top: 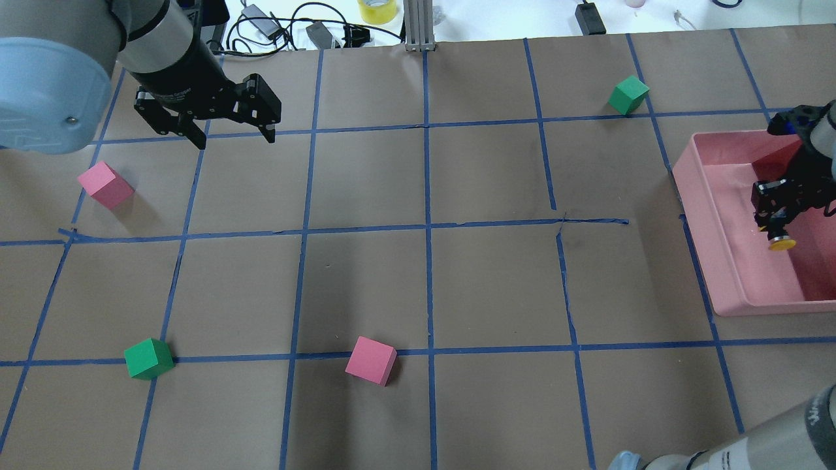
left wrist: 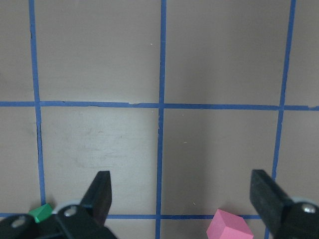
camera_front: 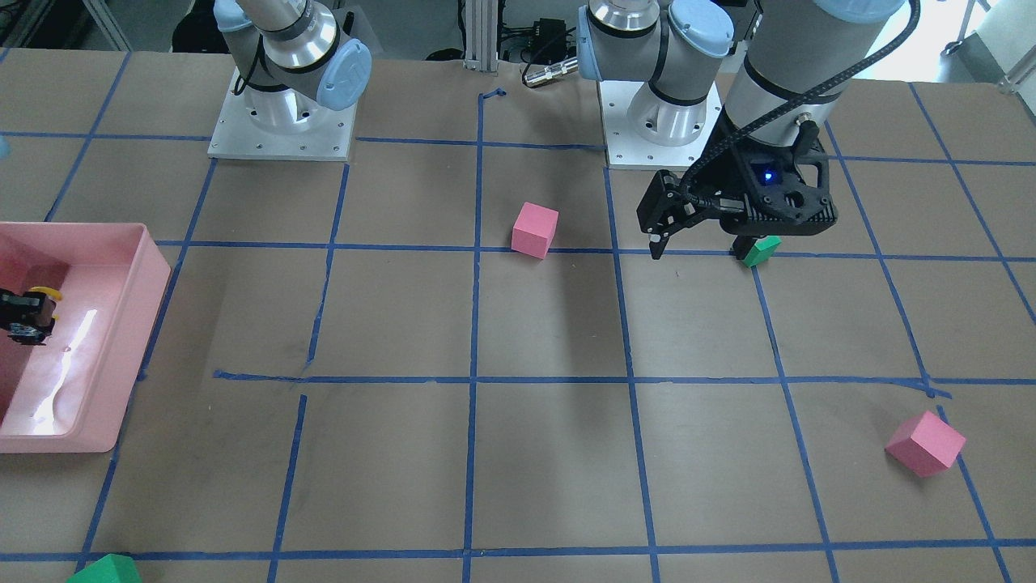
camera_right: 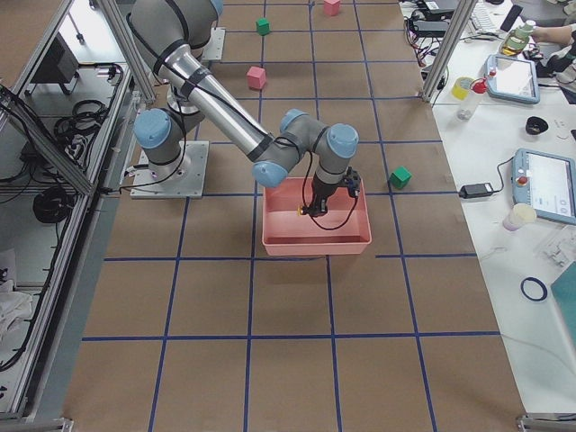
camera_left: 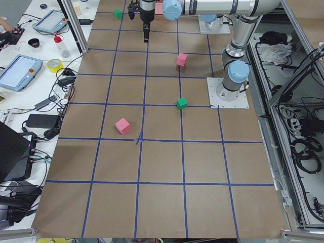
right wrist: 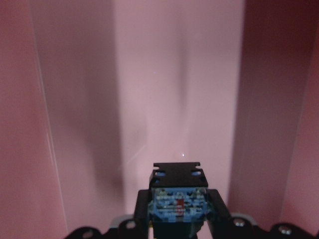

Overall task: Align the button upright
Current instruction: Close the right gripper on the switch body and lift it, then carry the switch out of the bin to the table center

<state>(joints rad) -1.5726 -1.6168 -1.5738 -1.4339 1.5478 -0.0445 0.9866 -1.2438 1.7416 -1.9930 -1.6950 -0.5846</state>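
Observation:
The button (top: 782, 244), with a yellow cap and a black body, is between the fingers of my right gripper (top: 777, 228) inside the pink bin (top: 699, 215). In the right wrist view the button's (right wrist: 178, 191) contact-block end faces the camera and the cap is hidden on the far side. In the front view the button (camera_front: 42, 295) and right gripper (camera_front: 24, 317) are at the left edge, over the bin (camera_front: 146, 324). My left gripper (top: 235, 139) is open and empty above the table, far from the bin.
Two pink cubes (top: 106, 185) (top: 371, 360) and two green cubes (top: 149, 358) (top: 629, 94) lie scattered on the brown, blue-taped table. The left gripper (camera_front: 700, 247) hovers high above the table. The bin's walls (right wrist: 50, 99) close in around the right gripper.

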